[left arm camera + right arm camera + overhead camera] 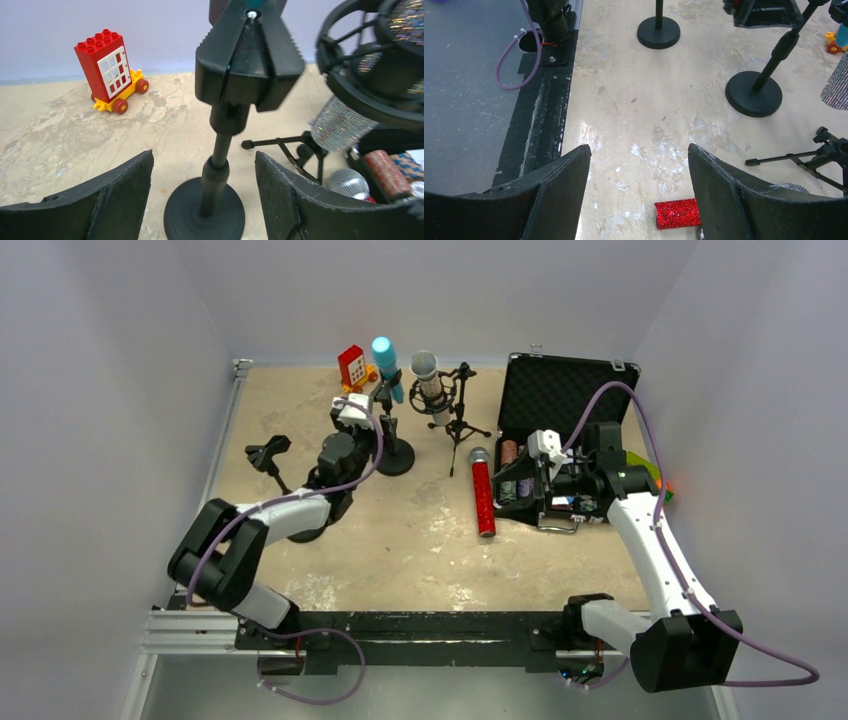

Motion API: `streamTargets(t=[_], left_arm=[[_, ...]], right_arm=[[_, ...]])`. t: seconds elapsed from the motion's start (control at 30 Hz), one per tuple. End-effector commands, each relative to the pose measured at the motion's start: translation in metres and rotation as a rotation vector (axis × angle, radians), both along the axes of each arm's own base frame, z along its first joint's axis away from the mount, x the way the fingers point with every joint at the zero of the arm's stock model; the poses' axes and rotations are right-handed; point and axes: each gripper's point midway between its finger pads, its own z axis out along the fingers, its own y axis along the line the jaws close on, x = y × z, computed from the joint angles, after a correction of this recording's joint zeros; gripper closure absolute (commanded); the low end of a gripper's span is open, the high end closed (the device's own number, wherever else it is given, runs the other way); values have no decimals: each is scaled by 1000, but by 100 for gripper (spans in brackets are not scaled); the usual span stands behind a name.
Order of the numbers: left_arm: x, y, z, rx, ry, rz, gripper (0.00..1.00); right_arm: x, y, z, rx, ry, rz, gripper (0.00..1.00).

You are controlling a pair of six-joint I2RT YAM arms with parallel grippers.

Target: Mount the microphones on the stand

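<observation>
**Arm pose.** The left arm (pixel 260 520) reaches forward over the surface (pixel 420 550). The left end effector (pixel 204 162) has its fingers apart. They straddle the pole of the round-base stand (pixel 185 212), one on each side, and neither touches it. The right arm (pixel 650 540) extends over the open black case (pixel 565 390). The right end effector (pixel 639 160) also has its fingers apart and holds nothing. It hangs above the surface, just beside the red-glitter microphone (pixel 485 500).

**Surroundings.**
- A toy block (pixel 107 67), red on yellow wheels, stands at the far edge, left of the stand.
- A tripod stand (pixel 458 430) is just to the right of the round-base stand.
- A second round-base stand (pixel 268 452), its clip empty, stands to the left. The left arm partly hides its base.

**Microphones.**
- The light blue microphone (pixel 385 360) sits in the clip (pixel 250 60) of the round-base stand. It is close to upright, head up.
- The silver-glitter microphone (pixel 428 375) sits in the shock mount (pixel 367 107) on the tripod stand, head up.
- The red-glitter microphone lies flat on the surface between the tripod stand and the case. Its long axis runs far to near, with the mesh head at the far end and the tail toward the arm bases. In the right wrist view, one end of its red body shows beside the right-hand finger.
</observation>
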Motion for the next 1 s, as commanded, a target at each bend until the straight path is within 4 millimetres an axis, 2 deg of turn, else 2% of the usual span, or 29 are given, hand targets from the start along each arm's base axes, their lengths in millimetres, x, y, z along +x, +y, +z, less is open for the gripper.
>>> streamTargets(t=[0.0,0.13,0.23,0.37,0.5,0.6,0.67,0.77,0.83,0.87,0.97], left_arm=[[-34,1,19,-91,10,-78,20],[-69,0,-1,-111,144,-153,18],[-104,-8,-15,-95,298,-255,18],[-159,-18,-10,-36,409,-420,17],[-211,-7,25,-40,452,-506,17],[-245,16,62,4,463,-511,16],[-258,37,85,60,445,-475,14],[-263,66,117,160,432,-380,13],[-259,85,136,234,429,-303,13],[-256,96,153,269,407,-254,13],[-241,121,168,393,452,-131,13]], right_arm=[[-2,-1,7,23,-28,11,25],[-1,-2,7,21,-30,7,25],[0,-3,6,15,-33,0,25],[2,-5,5,-3,-43,-16,25],[4,-7,3,-22,-51,-32,25],[3,-8,6,-21,-64,-36,25],[2,-8,7,-18,-72,-36,25],[1,-9,9,-16,-75,-36,25],[0,-9,10,-16,-81,-36,25],[-1,-9,11,-16,-84,-35,25],[-2,-9,13,-11,-91,-37,25]])
